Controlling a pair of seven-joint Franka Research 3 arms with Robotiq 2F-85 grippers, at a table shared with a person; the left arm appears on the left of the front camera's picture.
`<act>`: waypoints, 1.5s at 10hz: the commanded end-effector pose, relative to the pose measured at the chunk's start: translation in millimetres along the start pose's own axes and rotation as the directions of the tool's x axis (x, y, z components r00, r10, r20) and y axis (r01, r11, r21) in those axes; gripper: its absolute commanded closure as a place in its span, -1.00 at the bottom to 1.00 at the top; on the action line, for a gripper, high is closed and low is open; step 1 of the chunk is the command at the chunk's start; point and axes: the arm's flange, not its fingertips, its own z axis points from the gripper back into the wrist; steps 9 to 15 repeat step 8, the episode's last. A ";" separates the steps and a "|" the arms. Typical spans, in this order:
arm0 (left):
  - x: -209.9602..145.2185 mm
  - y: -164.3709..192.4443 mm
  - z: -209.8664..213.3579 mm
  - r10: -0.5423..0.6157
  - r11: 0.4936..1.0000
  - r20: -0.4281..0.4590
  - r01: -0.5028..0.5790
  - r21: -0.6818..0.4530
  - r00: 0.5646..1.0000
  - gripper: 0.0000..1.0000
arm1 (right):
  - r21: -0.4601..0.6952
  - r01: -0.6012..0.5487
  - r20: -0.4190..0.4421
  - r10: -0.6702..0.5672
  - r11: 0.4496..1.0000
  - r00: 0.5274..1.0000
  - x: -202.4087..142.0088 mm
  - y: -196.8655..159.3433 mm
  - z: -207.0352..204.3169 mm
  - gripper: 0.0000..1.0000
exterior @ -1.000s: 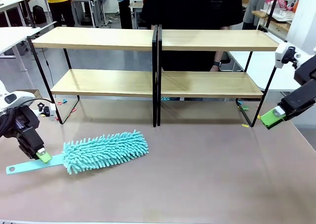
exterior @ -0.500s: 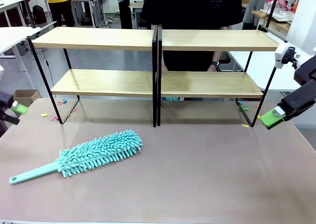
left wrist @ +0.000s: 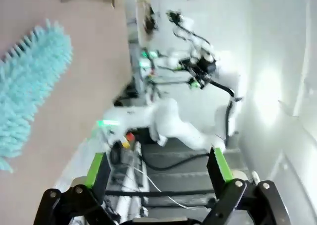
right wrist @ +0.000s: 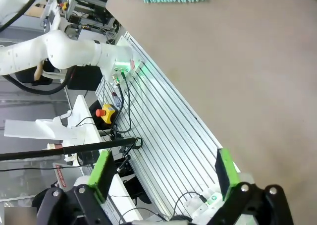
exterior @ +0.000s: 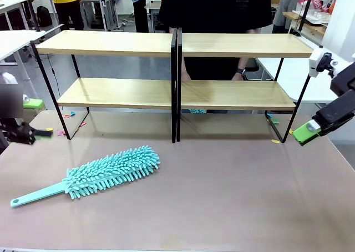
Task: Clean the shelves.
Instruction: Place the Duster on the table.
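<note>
My left end effector (exterior: 25, 119) sits blurred at the left edge of the counter (exterior: 233, 196), near the foot of the shelves (exterior: 177, 94). In its own wrist view the green pads (left wrist: 96, 168) stand spread wide with nothing between them. My right end effector (exterior: 308, 132) hangs off the right end of the shelves, beside the lower board, and its pads (right wrist: 102, 174) are spread and empty too.

The shelves stand across the far side of the counter, two joined units, both boards bare. The teal duster (exterior: 91, 176) lies flat on the counter in front of the left unit, handle pointing toward my left side, apart from both end effectors. A person stands behind the shelves.

I judge that no wiping is under way, since the tool is in neither grip. The next move calls for my left end effector to go on drawing away from the thin handle, leaving the duster on the counter.
</note>
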 end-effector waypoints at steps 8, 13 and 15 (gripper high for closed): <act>7.5 -13.7 16.3 -0.081 0.995 0.072 0.076 0.071 0.994 -1.00 | 0.019 -0.024 0.008 0.024 1.000 1.000 2.5 0.6 1.4 -1.00; 7.5 -13.7 16.3 -0.081 0.995 0.072 0.076 0.071 0.994 -1.00 | 0.019 -0.024 0.008 0.024 1.000 1.000 2.5 0.6 1.4 -1.00; 7.5 -13.7 16.3 -0.081 0.995 0.072 0.076 0.071 0.994 -1.00 | 0.019 -0.024 0.008 0.024 1.000 1.000 2.5 0.6 1.4 -1.00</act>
